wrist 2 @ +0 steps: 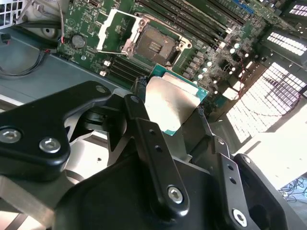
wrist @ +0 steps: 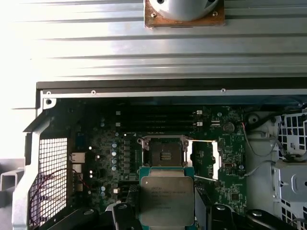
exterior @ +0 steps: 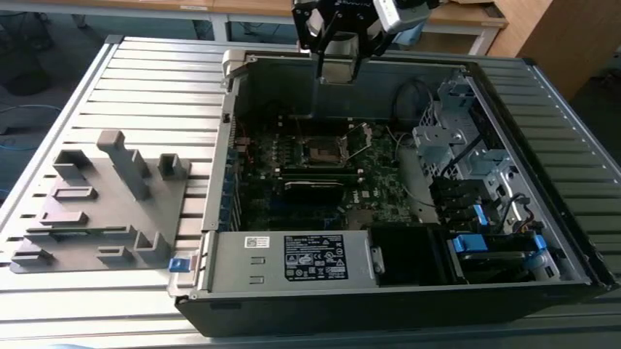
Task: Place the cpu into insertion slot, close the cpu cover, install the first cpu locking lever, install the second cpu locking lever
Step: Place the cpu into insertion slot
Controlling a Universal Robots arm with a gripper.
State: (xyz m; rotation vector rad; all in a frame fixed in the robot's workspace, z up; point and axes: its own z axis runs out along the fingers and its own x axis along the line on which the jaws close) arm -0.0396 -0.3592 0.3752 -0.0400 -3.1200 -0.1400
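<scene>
— State of the bench?

— A slatted grey metal table (exterior: 145, 80), its ribs running across. Toward the exterior view's left sits a grey fixture tray (exterior: 97, 211) with upright blocks. Just beside it lies an open computer case (exterior: 218, 189) on its side, with the motherboard (exterior: 291, 171) facing up. A labelled power supply box (exterior: 291, 258) sits in the near part of the case, and blue tabs (exterior: 469, 243) show among the drive bays at the exterior view's right.

— And the room?

— Wooden desks (exterior: 456, 16) stand behind the table, and a wooden cabinet (exterior: 568, 36) stands at the exterior view's right.

— The end effector?

— The gripper (exterior: 337, 78) hangs above the far wall of the case, clenched on the cpu (exterior: 336, 69). In the second wrist view its black fingers (wrist 2: 139, 88) press on two opposite edges of the chip. The chip's dull silver top and its green border both show.

— Where does the chip sit relative to the socket?

— It is held in the air, well apart from the socket. The insertion slot (exterior: 321, 150) lies bare in the middle of the board. In the first wrist view the cpu cover (wrist: 204, 160) stands open just beside the slot, off the socket. Long black memory slots (wrist: 158, 120) run along the slot's other side.

— Anything seated?

— No. The slot holds nothing and the cover is not down.
</scene>
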